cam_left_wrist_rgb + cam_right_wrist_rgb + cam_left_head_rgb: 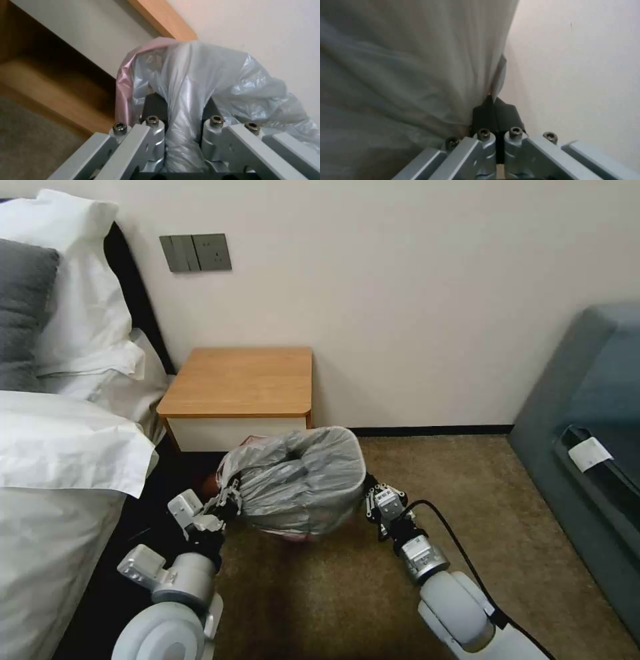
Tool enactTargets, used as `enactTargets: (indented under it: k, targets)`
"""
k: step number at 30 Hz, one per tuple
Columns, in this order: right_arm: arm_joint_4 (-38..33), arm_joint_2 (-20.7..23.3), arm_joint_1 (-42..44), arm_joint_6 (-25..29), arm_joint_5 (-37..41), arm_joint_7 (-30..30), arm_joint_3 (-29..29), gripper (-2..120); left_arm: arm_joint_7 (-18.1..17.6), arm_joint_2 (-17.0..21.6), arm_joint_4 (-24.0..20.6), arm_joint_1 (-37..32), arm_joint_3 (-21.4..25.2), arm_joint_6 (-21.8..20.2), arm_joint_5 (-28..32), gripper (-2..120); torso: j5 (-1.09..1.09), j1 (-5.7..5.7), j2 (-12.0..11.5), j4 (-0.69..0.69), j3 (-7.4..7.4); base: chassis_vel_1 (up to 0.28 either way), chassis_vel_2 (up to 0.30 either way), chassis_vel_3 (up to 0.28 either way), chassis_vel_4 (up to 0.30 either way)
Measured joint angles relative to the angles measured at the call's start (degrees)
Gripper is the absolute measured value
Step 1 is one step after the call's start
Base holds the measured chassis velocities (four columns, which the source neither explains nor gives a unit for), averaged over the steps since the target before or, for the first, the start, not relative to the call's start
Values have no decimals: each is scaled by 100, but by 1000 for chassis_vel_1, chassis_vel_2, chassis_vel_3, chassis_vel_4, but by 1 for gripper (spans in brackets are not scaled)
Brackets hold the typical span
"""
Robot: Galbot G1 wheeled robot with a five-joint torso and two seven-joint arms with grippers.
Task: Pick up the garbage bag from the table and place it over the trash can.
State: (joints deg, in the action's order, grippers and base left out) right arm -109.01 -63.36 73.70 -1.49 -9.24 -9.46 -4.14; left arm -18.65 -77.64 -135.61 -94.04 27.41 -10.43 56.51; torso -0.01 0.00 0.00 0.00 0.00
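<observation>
Head view has the garbage bag (297,480) stretched open in front of the nightstand (240,380), just below its front edge and above the carpet (433,480), its grey film draped around what looks like the trash can, though the bin itself is hidden under the plastic. The left end effector (229,500) pinches a bunched fold of the bag at its left side, while the right end effector (369,499) is pressed together on a thin edge at the right side. White bed linen (67,447) lies to the left, and a grey sofa (587,447) stands well apart on the right.
</observation>
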Motion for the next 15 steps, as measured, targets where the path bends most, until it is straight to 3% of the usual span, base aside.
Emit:
enactTargets:
  k: [5, 15]
  targets:
    - [285, -25, -68, 53, -548, 2, -7, 0, -25, -58, -89, -12, -7, -50, 141, 10, 1, 0, 0, 0, 0, 0, 0, 0, 0]
    - [587, -47, -77, 103, -718, -67, -48, 0, -13, -32, -34, 30, 22, -55, 88, 10, 1, 0, 0, 0, 0, 0, 0, 0, 0]
